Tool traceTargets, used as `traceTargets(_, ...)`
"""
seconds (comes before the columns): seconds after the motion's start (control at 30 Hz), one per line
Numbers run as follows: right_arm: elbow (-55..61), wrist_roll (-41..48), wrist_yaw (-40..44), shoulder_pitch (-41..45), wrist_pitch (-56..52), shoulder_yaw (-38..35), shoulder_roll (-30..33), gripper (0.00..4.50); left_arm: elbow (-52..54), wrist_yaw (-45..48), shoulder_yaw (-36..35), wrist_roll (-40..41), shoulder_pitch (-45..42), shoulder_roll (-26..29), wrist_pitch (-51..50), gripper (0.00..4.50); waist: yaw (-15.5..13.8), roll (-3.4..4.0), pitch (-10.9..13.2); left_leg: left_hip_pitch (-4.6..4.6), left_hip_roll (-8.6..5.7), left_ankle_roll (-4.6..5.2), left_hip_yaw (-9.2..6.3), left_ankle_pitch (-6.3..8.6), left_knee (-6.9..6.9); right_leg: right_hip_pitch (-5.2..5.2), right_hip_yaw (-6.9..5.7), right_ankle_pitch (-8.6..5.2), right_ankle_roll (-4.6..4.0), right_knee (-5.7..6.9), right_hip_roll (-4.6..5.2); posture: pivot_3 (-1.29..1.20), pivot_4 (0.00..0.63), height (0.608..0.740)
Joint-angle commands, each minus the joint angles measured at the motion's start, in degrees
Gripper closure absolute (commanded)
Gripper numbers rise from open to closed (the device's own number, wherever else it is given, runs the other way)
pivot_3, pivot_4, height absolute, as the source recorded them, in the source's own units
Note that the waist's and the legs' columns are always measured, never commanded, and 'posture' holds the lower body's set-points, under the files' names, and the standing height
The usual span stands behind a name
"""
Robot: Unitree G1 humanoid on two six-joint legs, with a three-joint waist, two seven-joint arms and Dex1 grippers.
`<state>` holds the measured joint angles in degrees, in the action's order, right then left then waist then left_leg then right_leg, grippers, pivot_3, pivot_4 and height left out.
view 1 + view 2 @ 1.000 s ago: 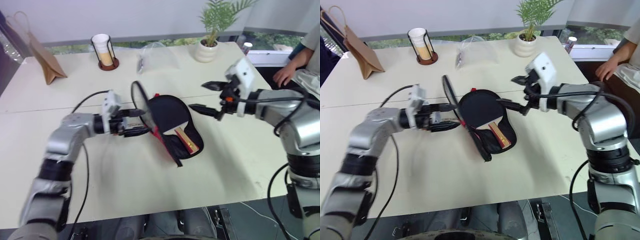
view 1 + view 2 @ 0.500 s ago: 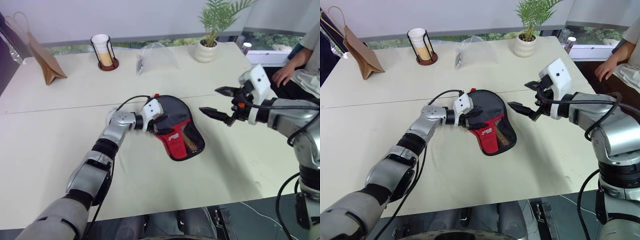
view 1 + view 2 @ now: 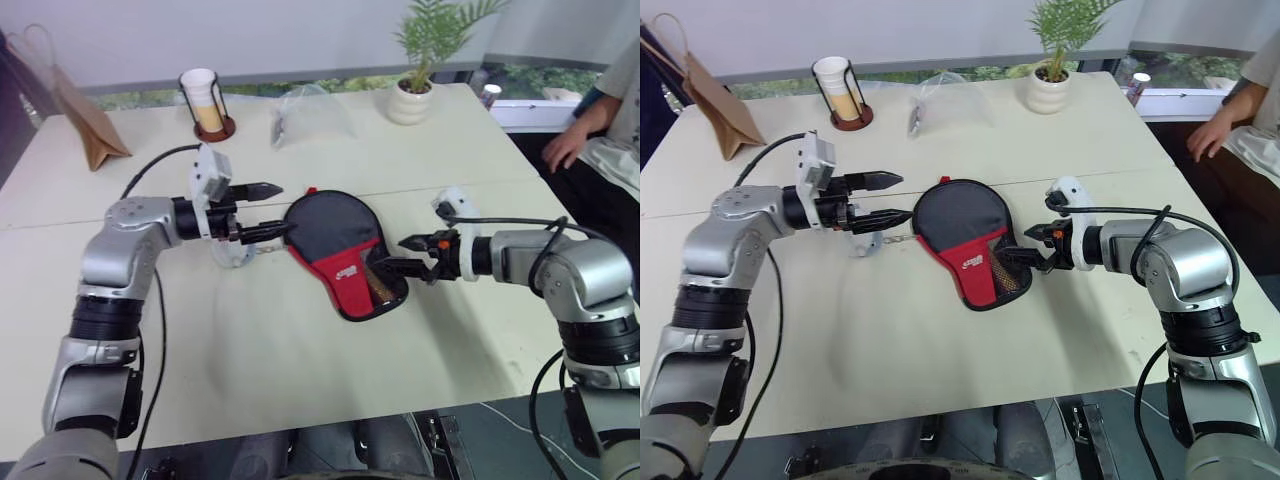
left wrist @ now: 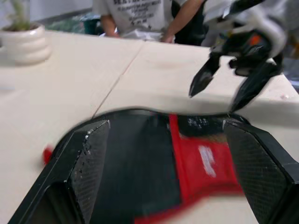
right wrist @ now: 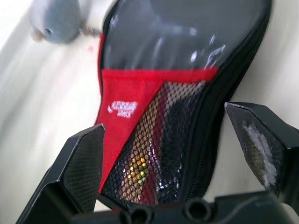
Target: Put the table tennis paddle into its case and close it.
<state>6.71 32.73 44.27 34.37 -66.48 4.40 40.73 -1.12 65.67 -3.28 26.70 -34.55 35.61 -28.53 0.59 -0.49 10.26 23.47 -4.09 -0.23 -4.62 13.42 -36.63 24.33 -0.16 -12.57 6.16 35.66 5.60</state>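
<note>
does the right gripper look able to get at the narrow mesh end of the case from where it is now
Probably yes. The right gripper, jaws open, hangs right at the mesh end of the case, which lies flat on the table with nothing between them. The left gripper is off at the round end.

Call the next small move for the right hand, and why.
Probably ease the right hand down to the case's narrow mesh end and pinch the edge there to start the zip. The flap lies shut over the table tennis paddle, whose handle shows through the mesh, and both hands are open and empty, the left hand beside the round end. The zipper pull's location is unclear.
</note>
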Motion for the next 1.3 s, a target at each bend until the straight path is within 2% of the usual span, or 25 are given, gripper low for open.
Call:
traceTargets(0.03,-4.34,-2.47,1.47,2.02,3.74,2.16,-0.75,0.04,5.58,-2.58,-3.0,2.16,1.76,1.83,-2.37,0.49,-0.17,0.0,0.0,0.0,-0.01,0.0,-0.01,0.0,-0.04,-0.04,-0.01,0.0,0.0,-0.01,0.0,0.0,0.15,0.74)
traceTargets(0.27,-10.63,-6.89,2.93,2.56,6.87,7.48,-2.91,0.04,8.79,-6.52,-3.28,0.56,7.18,2.42,-0.08,0.49,0.1,-0.03,-0.01,0.0,-0.01,0.0,0.0,0.01,-0.15,-0.05,0.0,0.0,0.0,0.06,0.0,0.0,0.15,0.74)
traceTargets(0.6,-14.68,-4.73,4.23,1.81,0.59,4.6,-5.42,0.04,10.95,-9.05,-2.02,-0.49,10.27,1.96,2.0,0.49,0.06,-0.05,-0.04,-0.06,0.01,-0.01,-0.01,0.01,-0.26,-0.14,0.0,-0.01,-0.01,0.12,-0.01,0.0,0.15,0.74)
traceTargets(0.7,-12.02,-4.13,4.29,0.29,-1.28,5.49,-5.75,0.9,11.15,-9.35,-2.09,-0.32,10.52,1.89,2.06,0.49,0.02,-0.11,-0.08,-0.06,0.01,-0.01,-0.01,0.02,-0.29,-0.16,0.0,-0.01,-0.01,0.12,-0.01,0.0,0.15,0.74)
traceTargets(0.93,-8.09,-3.09,3.53,-2.08,-4.31,4.96,-5.88,4.3,11.89,-10.12,-1.39,-0.32,11.78,1.47,2.67,0.49,0.06,-0.16,-0.14,-0.07,0.02,0.01,-0.02,0.04,-0.27,-0.13,-0.01,-0.01,-0.01,0.15,-0.01,0.0,0.15,0.74)
traceTargets(0.97,-7.36,-2.89,3.2,-2.53,-4.96,4.75,-5.9,4.45,11.79,-10.19,-1.33,-0.26,11.72,1.44,2.69,0.49,0.07,-0.16,-0.14,-0.06,0.02,0.01,-0.03,0.04,-0.27,-0.14,-0.01,-0.01,-0.02,0.15,-0.01,0.0,0.15,0.74)
traceTargets(1.17,-2.93,-0.23,-0.1,-5.82,-11.35,1.44,-6.96,4.45,11.66,-10.39,-0.79,-0.32,11.57,1.37,2.92,0.49,-0.02,-0.16,-0.15,-0.06,0.02,0.03,-0.03,0.05,-0.26,-0.14,-0.01,-0.02,-0.02,0.13,-0.01,0.0,0.15,0.74)
traceTargets(1.3,4.15,3.14,-3.18,-10.92,-18.06,-1.97,-8.24,4.45,11.91,-10.17,-0.53,0.07,11.64,1.49,2.68,0.49,-0.16,-0.18,-0.19,-0.06,0.01,0.08,-0.04,0.09,-0.26,-0.15,0.0,-0.02,-0.02,0.12,0.01,0.0,0.15,0.74)
